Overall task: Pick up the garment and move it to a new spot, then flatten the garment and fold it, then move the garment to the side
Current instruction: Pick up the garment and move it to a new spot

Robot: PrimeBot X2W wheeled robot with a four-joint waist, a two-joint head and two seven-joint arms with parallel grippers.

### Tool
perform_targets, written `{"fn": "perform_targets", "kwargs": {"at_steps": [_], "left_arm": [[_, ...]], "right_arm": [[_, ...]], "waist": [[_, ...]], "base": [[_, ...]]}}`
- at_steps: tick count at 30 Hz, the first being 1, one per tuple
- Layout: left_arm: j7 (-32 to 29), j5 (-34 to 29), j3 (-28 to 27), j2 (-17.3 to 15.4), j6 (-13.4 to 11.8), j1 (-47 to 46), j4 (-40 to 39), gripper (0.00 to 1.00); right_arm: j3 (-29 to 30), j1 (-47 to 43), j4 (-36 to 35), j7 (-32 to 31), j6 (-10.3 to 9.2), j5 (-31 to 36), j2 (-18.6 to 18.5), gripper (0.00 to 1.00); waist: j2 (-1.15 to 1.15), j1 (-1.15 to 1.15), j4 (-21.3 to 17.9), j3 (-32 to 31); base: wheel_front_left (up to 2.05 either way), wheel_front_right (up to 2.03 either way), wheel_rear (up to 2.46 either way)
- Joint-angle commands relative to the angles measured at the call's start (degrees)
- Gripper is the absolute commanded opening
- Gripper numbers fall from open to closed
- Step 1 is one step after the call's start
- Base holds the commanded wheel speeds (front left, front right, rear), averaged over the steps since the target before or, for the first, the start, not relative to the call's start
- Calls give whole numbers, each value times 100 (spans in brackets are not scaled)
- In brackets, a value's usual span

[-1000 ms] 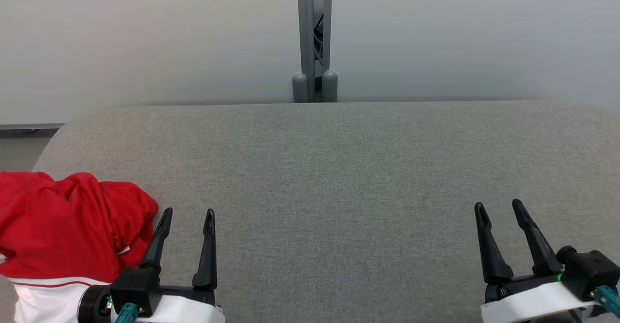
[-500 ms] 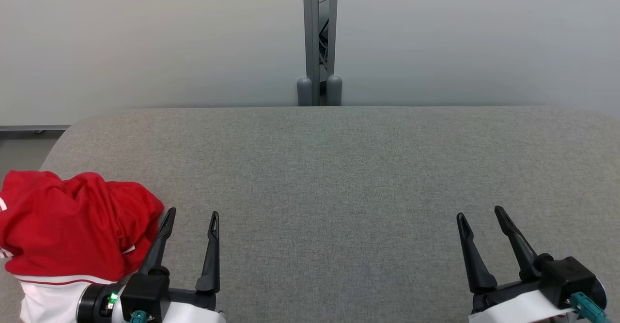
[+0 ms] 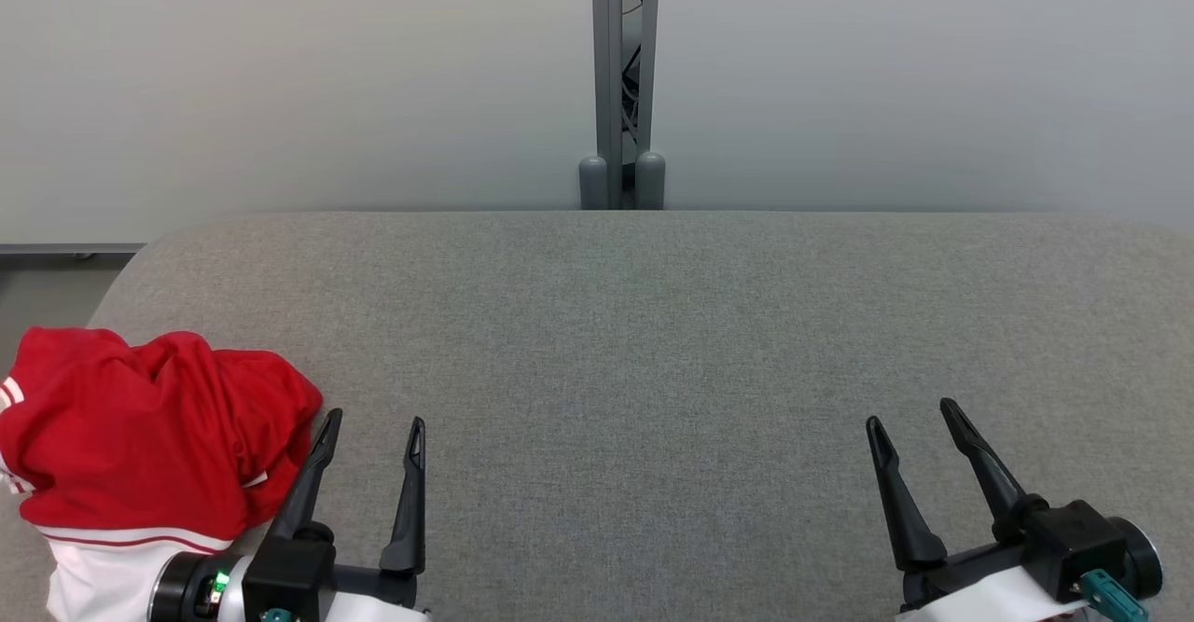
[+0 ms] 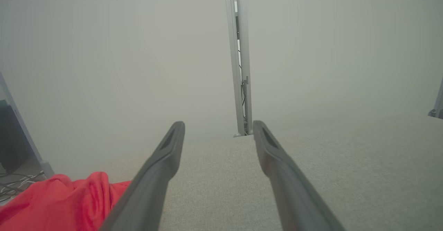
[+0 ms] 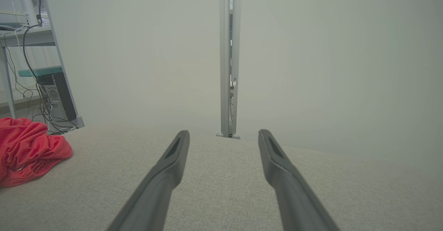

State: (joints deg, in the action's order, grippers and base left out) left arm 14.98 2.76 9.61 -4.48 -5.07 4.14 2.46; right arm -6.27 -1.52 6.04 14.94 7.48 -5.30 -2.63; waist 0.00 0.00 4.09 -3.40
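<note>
A crumpled red garment with white trim (image 3: 149,435) was seen heaped at 8 o'clock on the grey fabric-covered table (image 3: 634,342), just beside the left gripper (image 3: 375,419) at 7 o'clock, whose fingers were spread and empty. A grey metal post (image 3: 623,72) was seen at 12 o'clock. At 5 o'clock the right gripper (image 3: 910,413) was likewise spread, with nothing held.

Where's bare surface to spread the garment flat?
Free: grey surface from the left gripper across to the right gripper and back to the far edge by the metal post. Crowded: near-left corner, where the red garment lies bunched beside the left gripper.
</note>
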Motion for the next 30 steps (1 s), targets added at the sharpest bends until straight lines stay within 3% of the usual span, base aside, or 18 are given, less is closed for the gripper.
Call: {"fn": "perform_targets", "kwargs": {"at_steps": [1,13,30], "left_arm": [[26,-14,-40,1,33,-8,10,100],[26,17,-91,58,129,-68,115,100],[25,56,-289,107,153,-46,165,100]], "right_arm": [[1,-38,9,44,2,41,-48,100],[17,-85,21,40,2,-14,-44,100],[-155,-88,17,39,2,-142,-44,100]], "waist": [[0,0,2,-1],[0,0,196,-16],[0,0,1641,50]], "base": [[0,0,0],[0,0,0],[0,0,0]]}}
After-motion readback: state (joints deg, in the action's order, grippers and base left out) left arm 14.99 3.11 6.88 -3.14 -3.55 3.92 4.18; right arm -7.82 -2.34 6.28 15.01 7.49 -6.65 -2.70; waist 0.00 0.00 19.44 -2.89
